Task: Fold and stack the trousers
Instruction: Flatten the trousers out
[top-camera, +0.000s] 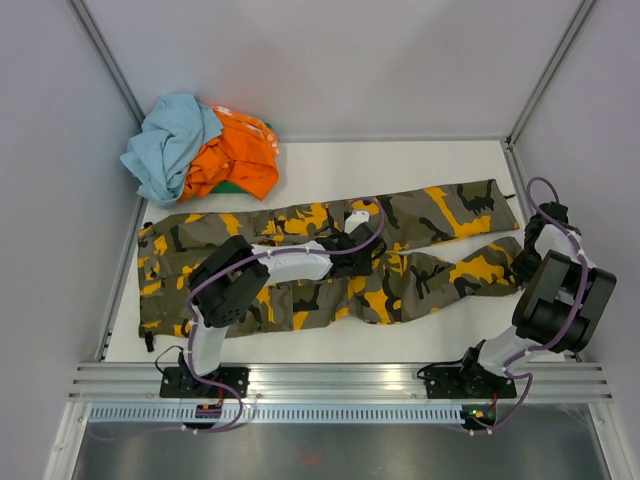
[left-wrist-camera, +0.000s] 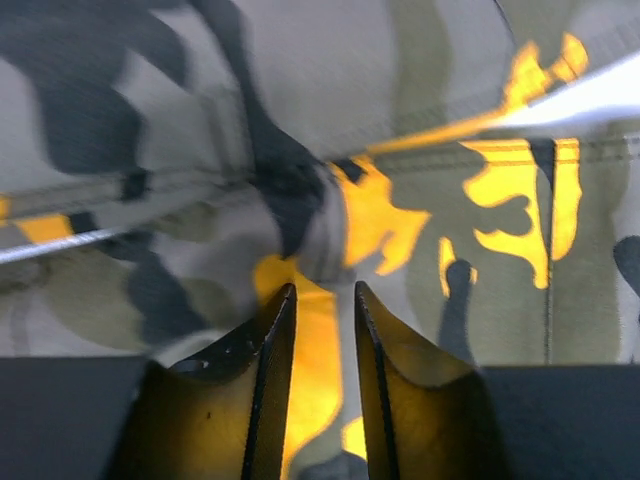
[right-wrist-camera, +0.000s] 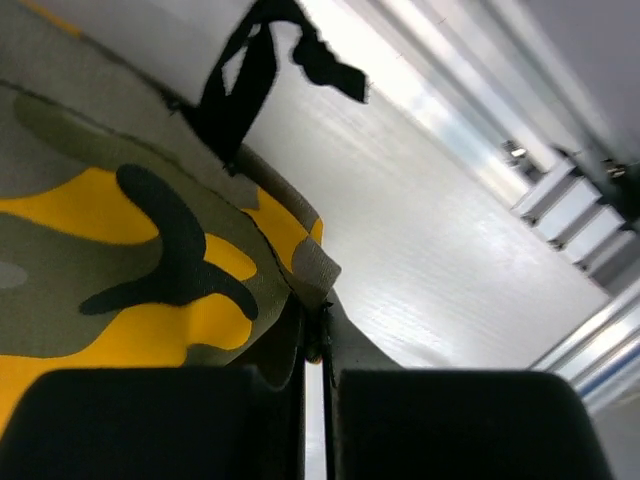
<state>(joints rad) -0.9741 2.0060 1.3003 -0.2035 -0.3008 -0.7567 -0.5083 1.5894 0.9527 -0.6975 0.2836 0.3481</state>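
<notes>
Quick rundown. One pair of trousers is laid flat across the table. In the top view its long axis runs 9 to 3 o'clock, waistband at 9 and both leg ends at 3. Two legs are counted: the far one lies straight, the near one is kinked a bit halfway along.

The near leg's cuff is pinched at its hem by the right gripper, jaws clamped tight on the cloth. A black strap is seen just past it, toward 11 o'clock in the wrist view.

The left gripper is set down around the midpoint of the trousers' length. Its fingers are only a sliver apart, with yellow cloth seen through the gap. Whether a fold is actually caught there can't be told.

So the cuff end is covered by the right arm and the middle by the left. The fold is probably meant to be carried from 3 toward 9.

Off at 10 o'clock one pile is heaped: one light-blue garment, one orange garment, and a bit of green underneath.
</notes>
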